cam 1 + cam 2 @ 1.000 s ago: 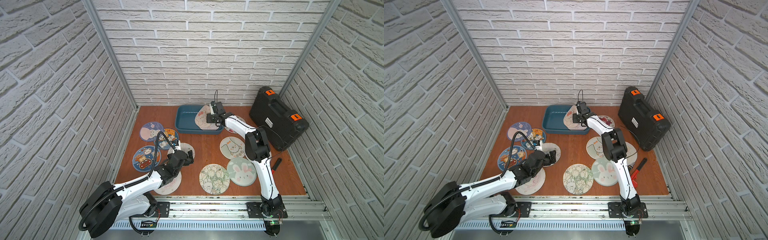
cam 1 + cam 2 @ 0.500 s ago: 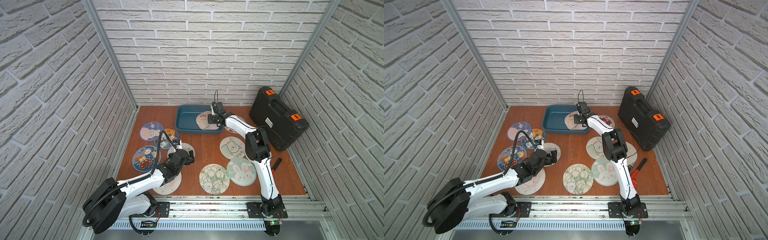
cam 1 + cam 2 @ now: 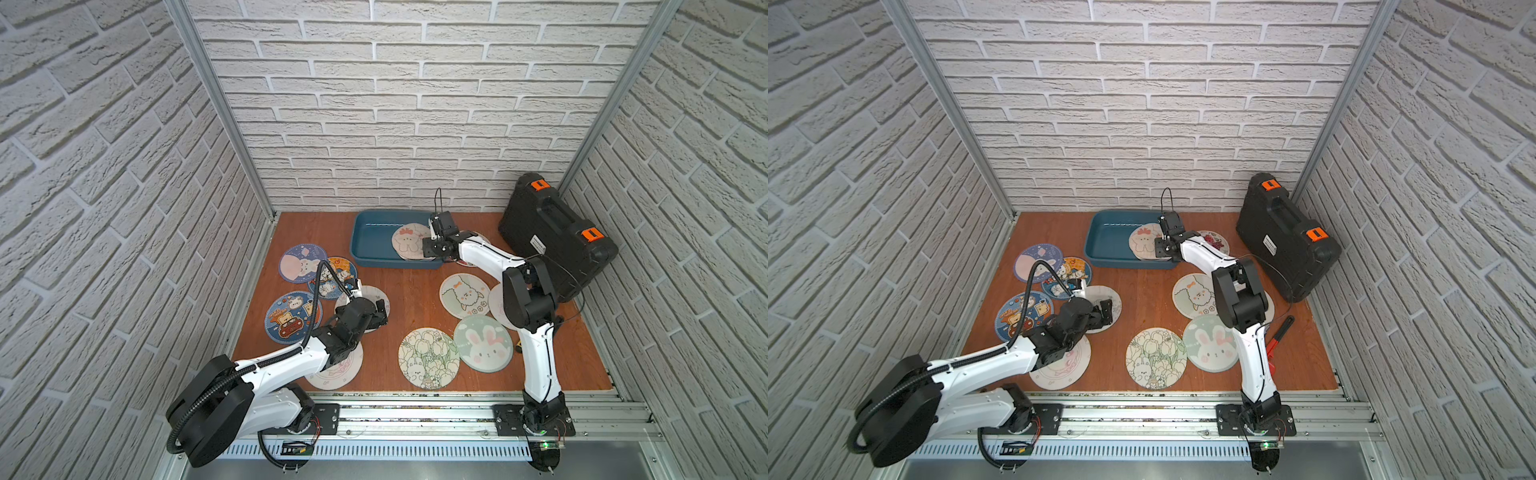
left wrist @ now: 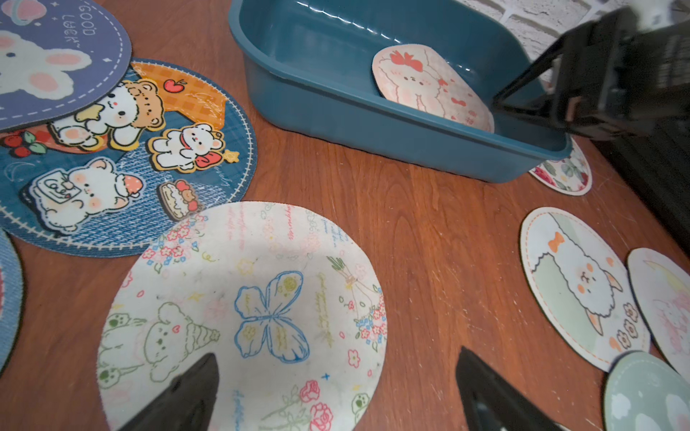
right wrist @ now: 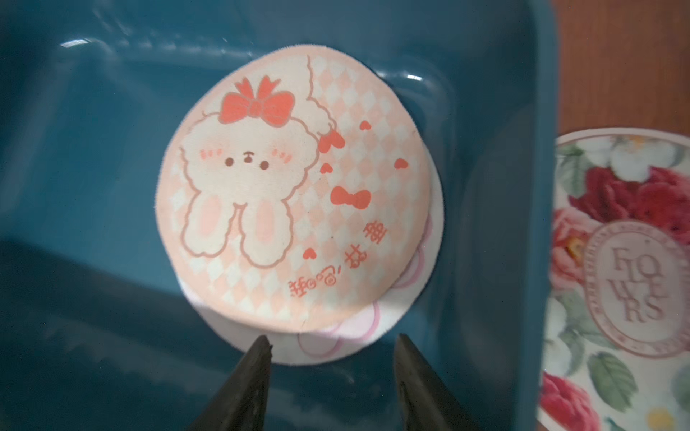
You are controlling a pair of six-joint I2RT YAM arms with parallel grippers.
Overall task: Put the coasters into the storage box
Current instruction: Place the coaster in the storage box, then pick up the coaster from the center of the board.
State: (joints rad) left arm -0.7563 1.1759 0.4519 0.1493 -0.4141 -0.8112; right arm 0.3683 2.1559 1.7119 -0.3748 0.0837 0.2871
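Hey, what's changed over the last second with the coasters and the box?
The right gripper opened and let go of the pink bunny coaster, which dropped into the storage box, onto another coaster. The left gripper stayed open over the butterfly coaster; the coasters on the table did not move.

The box [image 5: 74, 149] is plain teal-blue; the bunny coaster [image 5: 291, 186] is peach-and-cream diamond check, with a white bunny and red bows; the lower coaster [image 5: 336, 343] is white with pink outlines; the rose coaster [image 5: 616, 261] is white with red and pink roses, green leaves; the butterfly coaster [image 4: 242, 298] is cream with a blue-outlined butterfly; the denim coaster [image 4: 123, 160] is blue with white stitching; the case [image 3: 552, 237] is black with orange latches.
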